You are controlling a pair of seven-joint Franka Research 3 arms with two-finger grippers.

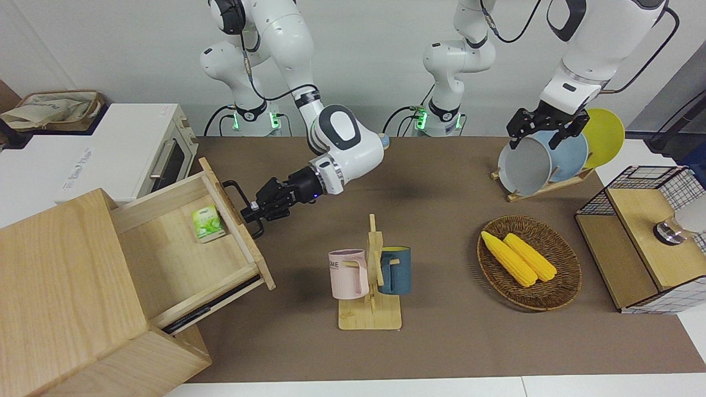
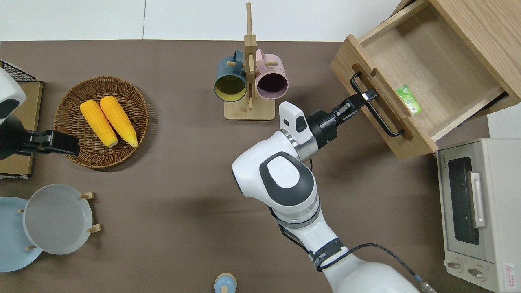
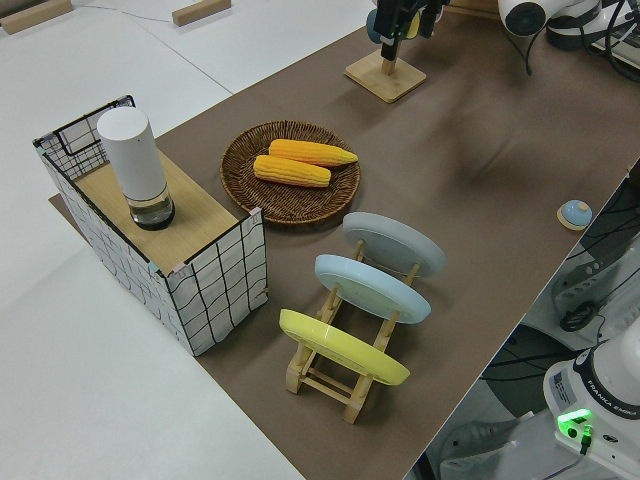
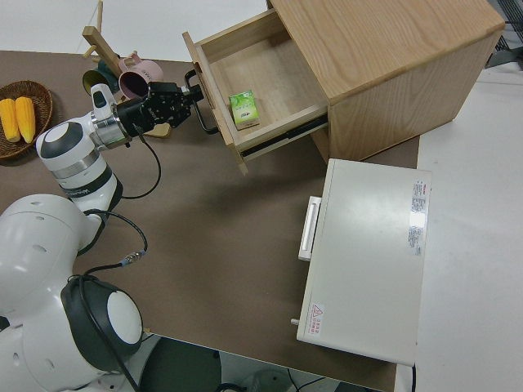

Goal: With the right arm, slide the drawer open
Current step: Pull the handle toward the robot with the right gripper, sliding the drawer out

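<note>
The light-wood drawer (image 1: 182, 259) stands pulled far out of the big pale cabinet (image 1: 55, 275) at the right arm's end of the table. It also shows in the overhead view (image 2: 431, 57) and the right side view (image 4: 265, 69). My right gripper (image 1: 255, 211) is shut on the drawer's black loop handle (image 1: 234, 190), near the handle's middle (image 2: 380, 118). A small green packet (image 1: 208, 223) lies in the drawer against its front panel. My left arm is parked; its gripper (image 1: 543, 125) holds nothing that I can see.
A white toaster oven (image 1: 138, 160) stands beside the cabinet, nearer to the robots. A mug rack (image 1: 370, 275) with a pink and a blue mug stands mid-table close to the right arm. A corn basket (image 1: 529, 262), plate rack (image 1: 551, 160) and wire-mesh box (image 1: 645, 242) stand toward the left arm's end.
</note>
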